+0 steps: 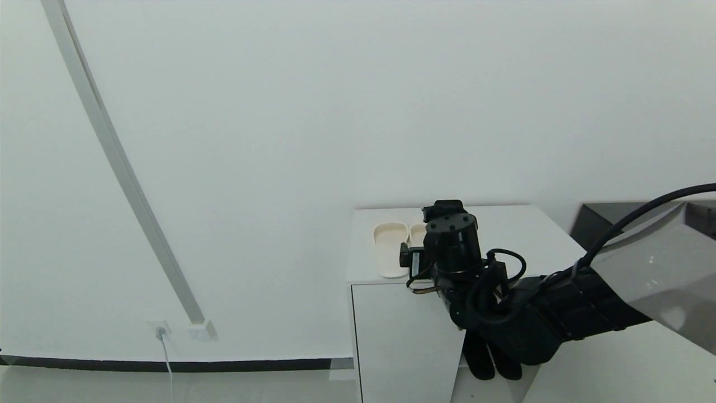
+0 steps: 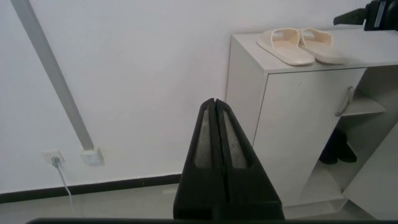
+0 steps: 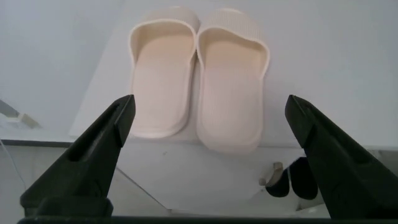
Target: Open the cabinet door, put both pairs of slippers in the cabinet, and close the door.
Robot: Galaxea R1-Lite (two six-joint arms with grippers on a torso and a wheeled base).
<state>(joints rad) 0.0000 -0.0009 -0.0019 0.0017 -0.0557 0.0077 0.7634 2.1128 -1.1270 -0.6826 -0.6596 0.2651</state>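
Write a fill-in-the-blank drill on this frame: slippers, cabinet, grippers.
1. The cream slippers lie on ___ of the cabinet.
2. The black slippers sit ___ the cabinet.
3. The right gripper, above the cream slippers, is ___.
4. The left gripper is ___.
Missing words: top; inside; open; shut.

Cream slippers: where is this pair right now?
The cream slippers lie side by side on top of the white cabinet, toward its left end in the head view, with the open right gripper just above them.
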